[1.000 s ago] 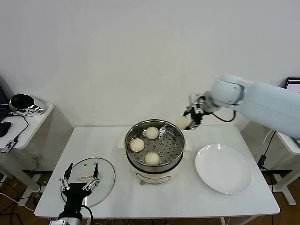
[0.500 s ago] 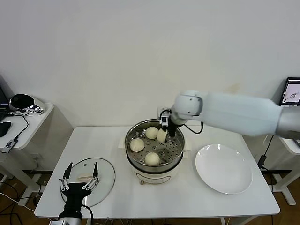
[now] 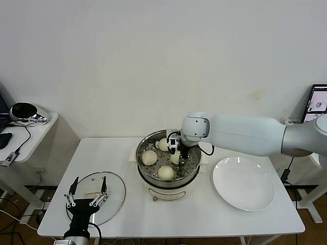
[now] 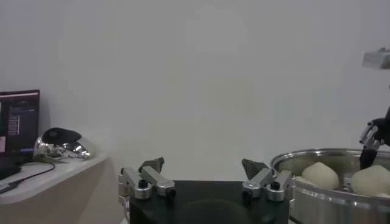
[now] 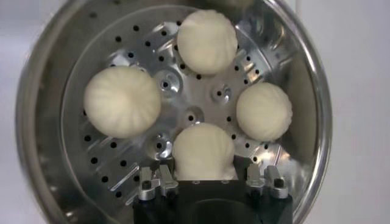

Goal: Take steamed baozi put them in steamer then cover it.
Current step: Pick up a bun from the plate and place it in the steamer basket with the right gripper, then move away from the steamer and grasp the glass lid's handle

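Fourth baozi held pinched in right gripper low over steamer tray; left gripper, spread wide, parked over cover

You see the steamer, a round shiny steel pot on a white base, standing uncovered at the middle of the bench. Its perforated tray holds four smooth cream-white baozi: one at the far side, one at the left, one at the near side, and a fourth toward the right, which sits between the right gripper's jaws. The cover, a clear glass lid with a metal rim and cream handle, lies flat on the bench's near left corner, well apart from the steamer.
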Controlling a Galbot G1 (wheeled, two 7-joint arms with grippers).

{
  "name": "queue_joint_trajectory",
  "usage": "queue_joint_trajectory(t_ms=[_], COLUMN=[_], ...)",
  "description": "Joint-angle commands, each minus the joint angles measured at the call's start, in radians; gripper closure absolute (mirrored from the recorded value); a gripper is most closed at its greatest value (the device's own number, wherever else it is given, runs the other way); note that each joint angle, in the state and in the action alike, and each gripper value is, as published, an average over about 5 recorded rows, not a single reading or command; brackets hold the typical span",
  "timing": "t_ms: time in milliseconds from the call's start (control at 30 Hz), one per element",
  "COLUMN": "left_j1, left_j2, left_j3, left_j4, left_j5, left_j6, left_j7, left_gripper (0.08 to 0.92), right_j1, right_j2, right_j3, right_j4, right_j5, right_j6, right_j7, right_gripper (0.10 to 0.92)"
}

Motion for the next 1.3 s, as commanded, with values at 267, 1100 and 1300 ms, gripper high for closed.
queue_joint_trajectory(t_ms=[267, 1100, 1300], left_j1=[-0.001, -0.022, -0.023], left_j2=[-0.001, 0.016, 0.022], left_j3=[0.004, 0.001, 0.000], left_j4=[0.001, 0.052, 0.100], left_j5=[0.003, 0.016, 0.178], left_j6=[0.001, 0.006, 0.017], left_j7=[0.001, -0.011, -0.038], left_gripper=[0.177, 0.177, 0.177], right_j1=[0.007, -1.138, -1.652], right_j2=[-0.082, -0.659, -0.424], right_j3=[0.056, 1.243, 1.797], right_j4=[0.065, 0.535, 0.508], right_j5=[-0.015, 0.016, -0.145], right_j6=[-0.013, 0.560, 0.747], right_j7=[-0.003, 0.704, 0.648], right_gripper=[0.341, 0.203, 0.203])
